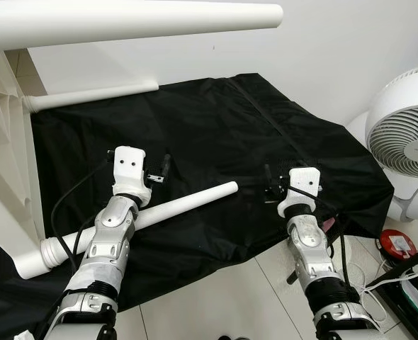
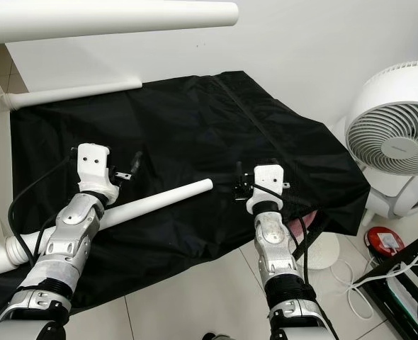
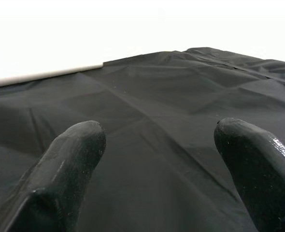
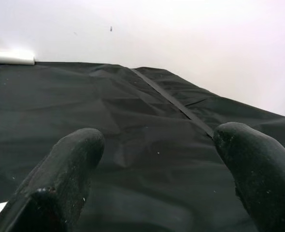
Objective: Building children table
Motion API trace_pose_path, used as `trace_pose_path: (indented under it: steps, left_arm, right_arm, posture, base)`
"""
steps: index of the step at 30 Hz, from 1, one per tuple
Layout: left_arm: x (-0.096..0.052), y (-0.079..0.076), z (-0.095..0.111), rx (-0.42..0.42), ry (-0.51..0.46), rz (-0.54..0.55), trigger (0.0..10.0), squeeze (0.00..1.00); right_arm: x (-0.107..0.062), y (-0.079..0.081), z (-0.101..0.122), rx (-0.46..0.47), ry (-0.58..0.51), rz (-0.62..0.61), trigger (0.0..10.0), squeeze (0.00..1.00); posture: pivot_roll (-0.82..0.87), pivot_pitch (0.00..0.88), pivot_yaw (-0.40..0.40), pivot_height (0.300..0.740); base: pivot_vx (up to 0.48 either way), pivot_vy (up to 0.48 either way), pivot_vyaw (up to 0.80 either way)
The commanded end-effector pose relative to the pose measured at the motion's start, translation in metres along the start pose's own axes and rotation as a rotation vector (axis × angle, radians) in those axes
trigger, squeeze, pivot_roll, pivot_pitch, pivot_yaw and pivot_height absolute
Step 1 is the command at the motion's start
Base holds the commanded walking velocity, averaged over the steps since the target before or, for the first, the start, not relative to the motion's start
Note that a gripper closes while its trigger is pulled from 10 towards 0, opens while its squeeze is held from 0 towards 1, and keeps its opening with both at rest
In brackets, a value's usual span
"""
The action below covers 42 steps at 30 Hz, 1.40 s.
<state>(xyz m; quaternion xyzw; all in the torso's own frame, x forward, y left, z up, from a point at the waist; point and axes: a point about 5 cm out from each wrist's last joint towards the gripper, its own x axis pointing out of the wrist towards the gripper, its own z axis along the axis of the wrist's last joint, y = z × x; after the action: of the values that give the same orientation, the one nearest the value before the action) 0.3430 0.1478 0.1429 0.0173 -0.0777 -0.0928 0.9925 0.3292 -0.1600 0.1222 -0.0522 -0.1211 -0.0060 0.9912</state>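
Note:
A fitted white table leg (image 1: pixel 188 203) lies slantwise on a black cloth (image 1: pixel 216 134) spread on a table top. My left arm (image 1: pixel 113 227) hovers over the thick end of this leg, and my left gripper (image 3: pixel 164 145) is open above bare cloth. My right gripper (image 4: pixel 164 145) is also open, nothing between its fingers, and hangs over the cloth to the right of the leg's thin end. The white upturned table (image 1: pixel 3 163) stands at the left. A second fitted leg (image 1: pixel 88 95) runs along the wall and another (image 1: pixel 124 21) crosses the top of the view.
A white floor fan (image 1: pixel 407 138) stands at the right, close to my right arm (image 1: pixel 312 248). A red round object (image 1: pixel 397 244) and white cables (image 1: pixel 400 273) lie on the tiled floor (image 1: pixel 223 297) beside it. A white wall (image 1: pixel 322 49) closes off the back.

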Motion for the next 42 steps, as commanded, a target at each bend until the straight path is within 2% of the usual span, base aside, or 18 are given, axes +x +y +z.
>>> trace_pose_path:
  steps: [1, 8, 13, 23, 24, 32, 36, 42]
  left_arm:
    - [0.0, 0.003, 0.0, 0.0, -0.005, 0.077, 10.0, 0.0]
    - [-0.009, 0.002, -0.004, 0.001, -0.001, 0.083, 10.0, 0.0]
    - [-0.009, 0.003, -0.002, 0.008, -0.016, 0.074, 10.0, 0.0]
    - [-0.009, -0.001, 0.001, -0.013, -0.036, 0.071, 10.0, 0.0]
    - [-0.008, -0.001, 0.002, -0.023, -0.036, 0.104, 10.0, 0.0]
    - [-0.005, 0.003, 0.005, -0.018, -0.035, 0.14, 10.0, 0.0]
    - [-0.005, 0.005, 0.003, -0.004, -0.008, 0.151, 10.0, 0.0]
    - [-0.005, 0.005, 0.004, 0.018, -0.014, 0.137, 10.0, 0.0]
  right_arm:
    - [-0.003, 0.001, -0.003, -0.002, 0.019, 0.0, 10.0, 0.0]
    - [-0.012, 0.0, -0.011, -0.008, 0.045, 0.007, 10.0, 0.0]
    - [-0.013, -0.002, -0.012, -0.018, 0.052, 0.01, 10.0, 0.0]
    - [-0.012, -0.001, -0.011, -0.035, 0.053, 0.031, 10.0, 0.0]
    - [-0.012, -0.001, -0.01, -0.036, 0.05, 0.034, 10.0, 0.0]
    - [-0.016, -0.001, -0.011, -0.044, 0.054, 0.037, 10.0, 0.0]
    - [-0.017, 0.0, -0.012, -0.015, 0.056, 0.033, 10.0, 0.0]
    - [-0.018, -0.001, -0.012, -0.047, 0.056, 0.028, 10.0, 0.0]
  posture:
    - [0.1, 0.0, -0.036, 0.74]
    - [0.1, 0.043, -0.052, 0.74]
    - [0.1, 0.055, -0.059, 0.74]
    - [0.08, 0.071, -0.074, 0.74]
    - [0.09, 0.076, -0.073, 0.74]
    - [0.09, 0.083, -0.067, 0.74]
    - [0.09, 0.082, -0.055, 0.74]
    - [0.09, 0.073, -0.043, 0.74]
  base:
    - [0.0, 0.0, 0.0]
    - [0.0, -0.287, 0.0]
    - [0.0, -0.178, 0.0]
    - [0.0, 0.0, 0.74]
    - [0.0, 0.0, 0.8]
    - [0.0, 0.0, 0.8]
    - [0.0, 0.0, 0.14]
    - [0.0, 0.0, 0.13]
